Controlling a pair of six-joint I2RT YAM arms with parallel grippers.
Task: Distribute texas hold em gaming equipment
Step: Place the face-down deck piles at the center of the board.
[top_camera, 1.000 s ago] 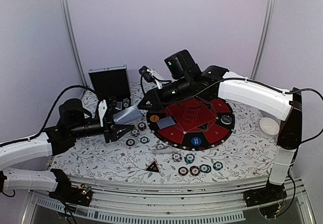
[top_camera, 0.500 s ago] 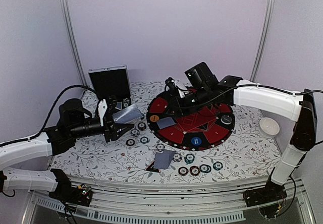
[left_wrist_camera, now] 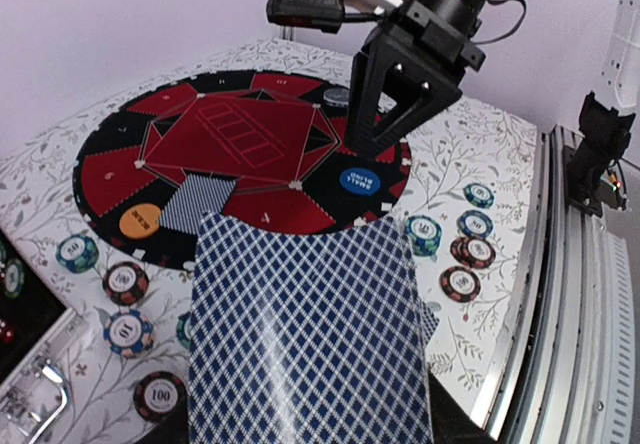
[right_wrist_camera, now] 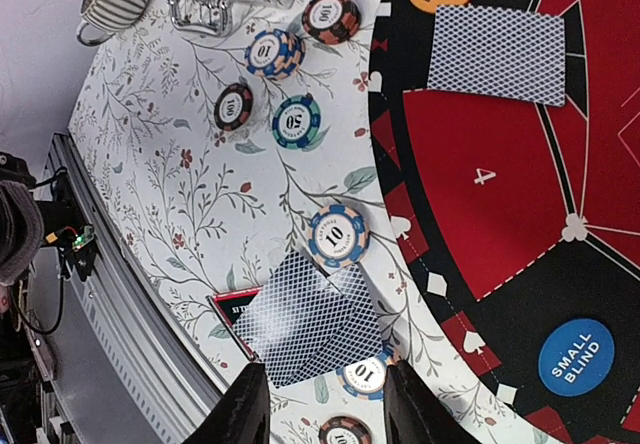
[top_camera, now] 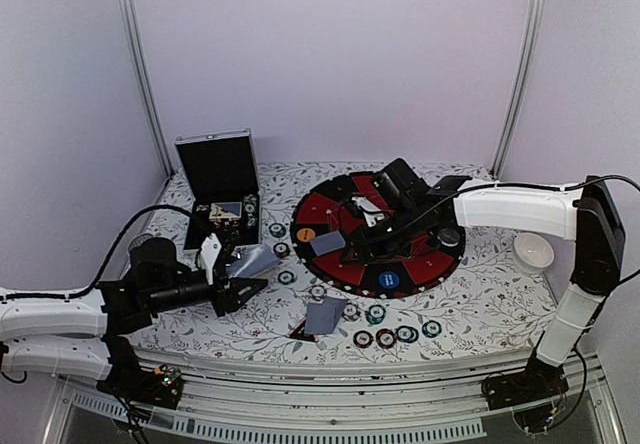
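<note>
My left gripper (top_camera: 238,286) is shut on a fan of blue-backed playing cards (left_wrist_camera: 310,334) that hides its fingers in the left wrist view. My right gripper (right_wrist_camera: 325,409) hangs open and empty over the mat's near-left edge (top_camera: 350,254). Below it two cards (right_wrist_camera: 315,329) lie on the cloth, overlapping the red-black triangle (right_wrist_camera: 232,314), with a blue chip (right_wrist_camera: 338,236) beside them. One card (top_camera: 325,244) lies on the round mat (top_camera: 400,219) beside the orange button (top_camera: 305,234). The blue button (top_camera: 388,280) and black button (top_camera: 448,236) also sit on the mat.
Several chips (top_camera: 385,337) line the front of the table, and more chips (top_camera: 286,277) lie left of the mat. The open black case (top_camera: 218,167) stands at the back left. A white bowl (top_camera: 533,251) sits at the right edge.
The right arm swung from the mat's left side back over its middle, opening and leaving cards on the cloth by the triangle. The left arm moved down with its cards.
</note>
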